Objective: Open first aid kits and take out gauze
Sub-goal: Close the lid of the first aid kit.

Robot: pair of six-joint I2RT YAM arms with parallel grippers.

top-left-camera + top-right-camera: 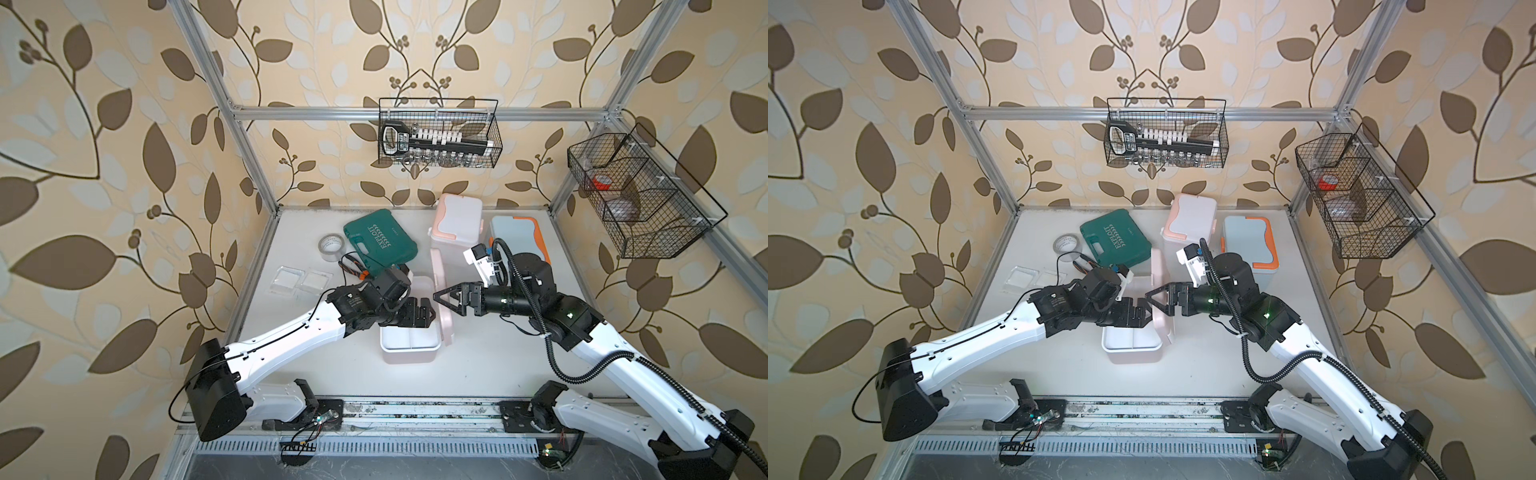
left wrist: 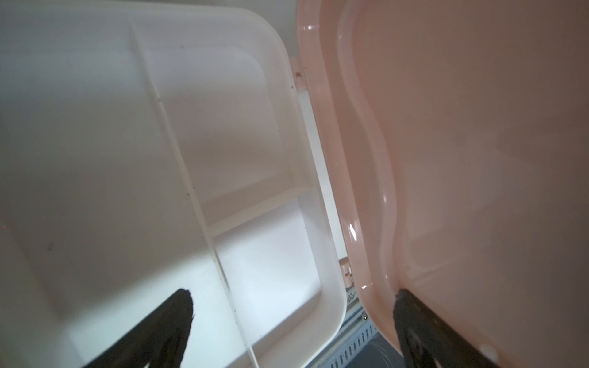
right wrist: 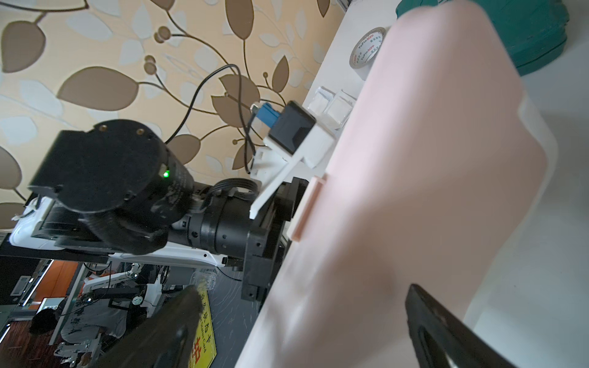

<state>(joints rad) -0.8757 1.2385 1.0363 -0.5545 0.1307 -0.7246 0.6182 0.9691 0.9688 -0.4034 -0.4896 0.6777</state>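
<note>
- We see a white table (image 1: 478, 374) inside a metal frame.
- The left arm (image 1: 291, 336) reaches in from 7 o'clock. Its left gripper (image 1: 422, 316) hangs over the open pink kit, jaws released wide and holding nothing. In its wrist view the left gripper (image 2: 292, 291) has one finger over the tray and the other at the lid's inner rim. We cannot tell whether that finger touches.
- The right arm (image 1: 615, 365) reaches in from 5 o'clock. The right gripper (image 1: 444, 301) sits at the lid's outer face, jaws also spread wide and gripping nothing. In its wrist view (image 3: 301, 288) the lid's edge shows between the fingers, and we cannot tell whether they touch it.
- Two wire baskets hang above the table, one (image 1: 492, 141) on the back rail at 12 o'clock and one (image 1: 665, 232) on the side rail at 2 o'clock.
- The pink kit (image 1: 405, 357) stands at the table's centre. Its lid (image 1: 441, 274) is upright along its 3 o'clock side, and a white divided tray (image 2: 239, 127) shows inside.
- The blue kit (image 1: 513, 230) is at 1 o'clock, lid down.
- The white kit (image 1: 459, 220) is at 12 o'clock, lid down, just beside the blue kit.
- The green case (image 1: 380, 241) lies at 11 o'clock.
- The tape (image 1: 331, 245) lies just beside the case, on its 9 o'clock side.
- The gauze (image 1: 286, 277) is two packets flat on the table at 9 o'clock, side by side near the edge and outside every kit.
</note>
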